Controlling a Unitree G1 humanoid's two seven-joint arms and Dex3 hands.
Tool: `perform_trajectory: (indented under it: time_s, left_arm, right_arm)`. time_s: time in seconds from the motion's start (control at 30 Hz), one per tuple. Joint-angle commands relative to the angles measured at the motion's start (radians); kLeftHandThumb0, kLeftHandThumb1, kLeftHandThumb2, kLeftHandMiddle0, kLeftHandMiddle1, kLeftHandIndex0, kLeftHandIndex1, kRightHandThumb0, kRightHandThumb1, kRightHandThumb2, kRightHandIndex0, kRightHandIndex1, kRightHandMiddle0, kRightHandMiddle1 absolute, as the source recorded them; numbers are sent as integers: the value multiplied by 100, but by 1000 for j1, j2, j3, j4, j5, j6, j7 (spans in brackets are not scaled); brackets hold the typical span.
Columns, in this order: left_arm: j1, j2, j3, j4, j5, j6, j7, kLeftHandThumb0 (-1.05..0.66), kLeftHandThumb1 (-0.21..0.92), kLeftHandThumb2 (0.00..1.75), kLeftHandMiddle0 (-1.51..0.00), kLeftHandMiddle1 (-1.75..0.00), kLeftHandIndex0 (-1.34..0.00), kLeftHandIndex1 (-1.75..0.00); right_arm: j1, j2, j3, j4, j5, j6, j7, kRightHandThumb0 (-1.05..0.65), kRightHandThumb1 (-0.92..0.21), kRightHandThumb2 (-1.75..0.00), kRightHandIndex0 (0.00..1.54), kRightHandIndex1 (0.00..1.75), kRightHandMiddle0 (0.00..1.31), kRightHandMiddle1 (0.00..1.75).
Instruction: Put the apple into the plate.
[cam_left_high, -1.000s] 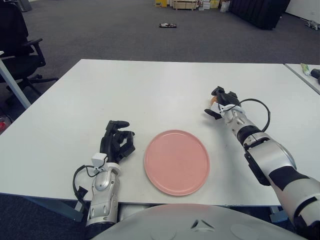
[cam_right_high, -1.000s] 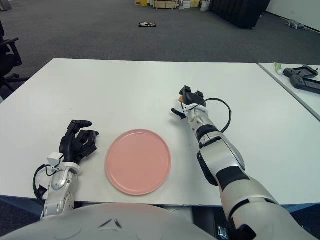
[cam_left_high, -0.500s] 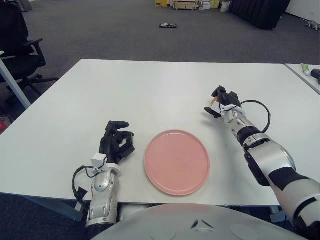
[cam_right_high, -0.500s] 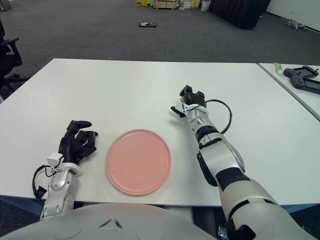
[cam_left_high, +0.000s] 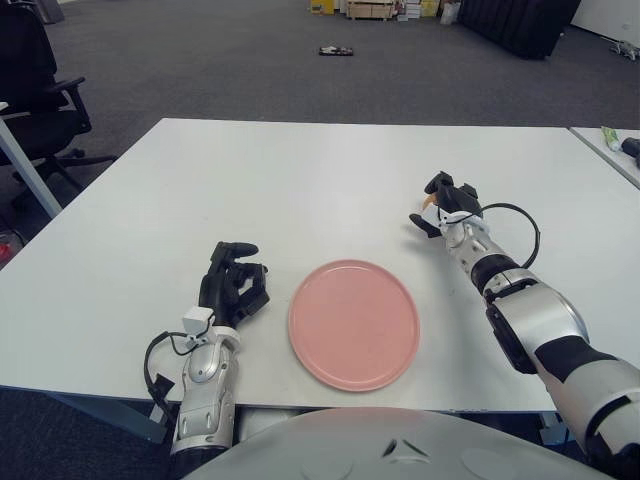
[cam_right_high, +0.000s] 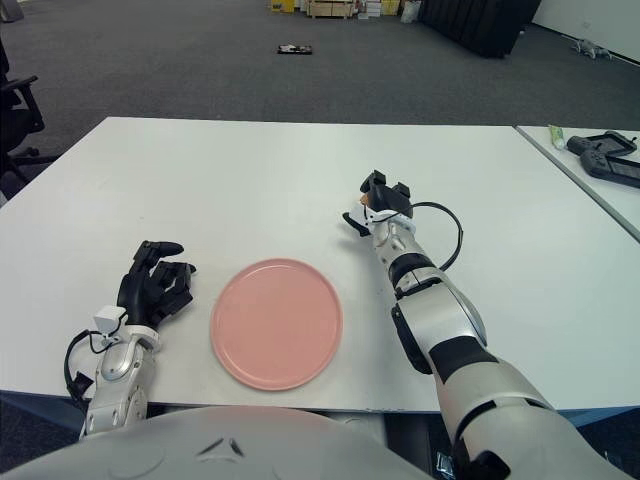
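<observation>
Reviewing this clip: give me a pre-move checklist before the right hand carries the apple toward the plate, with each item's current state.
1. Right hand closed around the apple: ok, only an orange sliver shows between the fingers.
2. Grip firm enough to carry: cannot tell.
3. Plate bare and ready: ok.
4. Path from hand to plate free of objects: ok.
5. Left hand out of the way, left of the plate: ok.
</observation>
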Motion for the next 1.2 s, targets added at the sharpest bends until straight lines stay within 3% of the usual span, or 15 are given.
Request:
perform_trajectory:
  time_s: [0.0,0.17,0.43,0.93,1.17]
  left_arm:
    - [-1,4,1,13,4,19,6,-1,60,98,-36,-170,-27,-175]
    - [-4,4,3,15,-2,22,5,-1,60,99,-34,-172,-27,-175]
    - [-8,6,5,20,-3,29,4,-1,59,99,-34,-173,-28,-175]
    - [-18,6,14,31,-29,20,-11,0,56,99,-42,-160,-33,-175]
    - [-20,8,15,36,-30,18,-10,0,55,97,-46,-153,-35,-175]
  right_arm:
    - [43,14,-4,24,8,34,12,-1,-19,-146,75,168,47,175]
    - [35,31,-11,17,14,58,-5,-1,-6,-160,83,168,57,175]
    - [48,54,-63,-18,63,39,-42,-1,-4,-163,84,170,58,175]
    - [83,119,-323,-81,327,-88,-72,0,-4,-163,83,172,58,175]
    - [118,141,-387,-122,400,-189,-69,0,-3,-163,84,170,59,175]
